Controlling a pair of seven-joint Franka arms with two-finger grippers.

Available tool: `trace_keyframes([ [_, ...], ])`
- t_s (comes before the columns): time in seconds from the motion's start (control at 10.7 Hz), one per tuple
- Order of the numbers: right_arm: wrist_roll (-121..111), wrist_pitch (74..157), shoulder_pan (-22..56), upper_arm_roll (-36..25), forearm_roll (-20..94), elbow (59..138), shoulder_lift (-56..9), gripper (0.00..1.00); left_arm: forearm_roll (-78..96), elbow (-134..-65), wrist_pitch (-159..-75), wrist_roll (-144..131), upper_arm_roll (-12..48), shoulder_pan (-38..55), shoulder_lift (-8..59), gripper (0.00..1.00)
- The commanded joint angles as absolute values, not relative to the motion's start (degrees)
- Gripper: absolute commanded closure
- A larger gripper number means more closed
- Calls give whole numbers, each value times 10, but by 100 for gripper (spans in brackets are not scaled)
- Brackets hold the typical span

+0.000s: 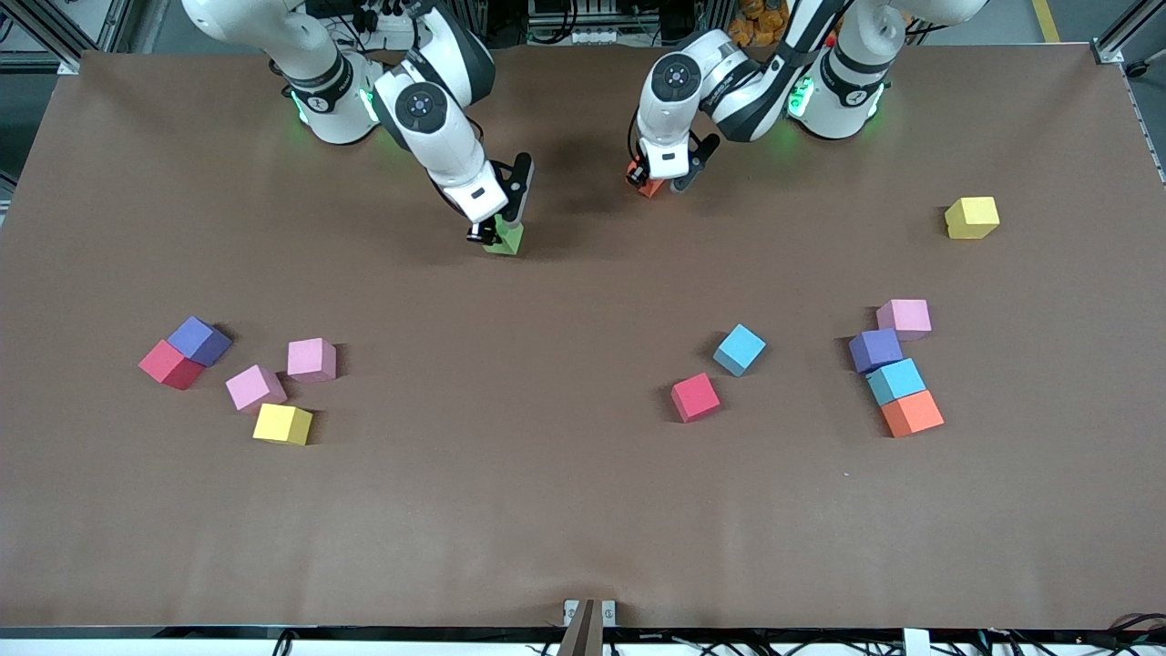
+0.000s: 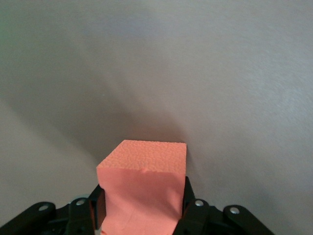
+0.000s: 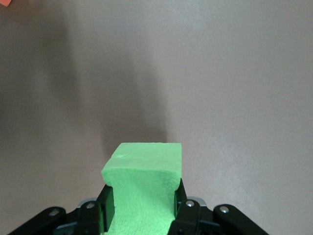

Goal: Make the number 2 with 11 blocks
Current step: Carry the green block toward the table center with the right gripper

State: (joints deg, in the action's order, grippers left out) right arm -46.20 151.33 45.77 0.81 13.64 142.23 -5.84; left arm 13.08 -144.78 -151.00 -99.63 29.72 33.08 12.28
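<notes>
I see matt, finely pebbled foam on the orange block (image 2: 142, 186) and green block (image 3: 143, 188); the table (image 1: 565, 510) cover looks matt brown; the arm shells read as glossy white plastic

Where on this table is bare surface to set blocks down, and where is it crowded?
Bare: the middle stretch between the green block and the red block, and the strip nearest the front camera. Crowded: the cluster around the yellow block and the column ending at the orange block.

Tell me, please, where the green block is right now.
In the front view, the green block sits in the right gripper, low over the table near the robots' bases.
</notes>
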Motion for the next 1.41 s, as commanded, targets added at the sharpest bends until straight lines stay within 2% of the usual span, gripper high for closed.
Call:
trace_keyframes([
  [0.0, -487, 1514, 468, 4, 127, 1427, -47, 94, 133, -1424, -1509, -904, 304, 315, 125, 83],
  [0.37, -478, 1508, 474, 4, 127, 1424, -52, 95, 133, -1344, -1452, -728, 303, 320, 151, 84],
  [0.47, -476, 1506, 474, 3, 127, 1421, -53, 95, 133, -1314, -1417, -675, 302, 323, 162, 91],
  [0.56, -476, 1506, 469, 2, 127, 1421, -55, 95, 133, -1288, -1380, -632, 299, 329, 174, 91],
  [0.75, -476, 1506, 457, -2, 127, 1421, -60, 95, 133, -1252, -1368, -593, 272, 351, 192, 91],
  [1.12, -482, 1503, 421, -4, 126, 1422, -59, 95, 114, -1223, -1366, -539, 238, 388, 214, 90],
  [1.31, -514, 1502, 364, -9, 110, 1419, -52, 95, 70, -1193, -1355, -538, 231, 410, 237, 92],
])
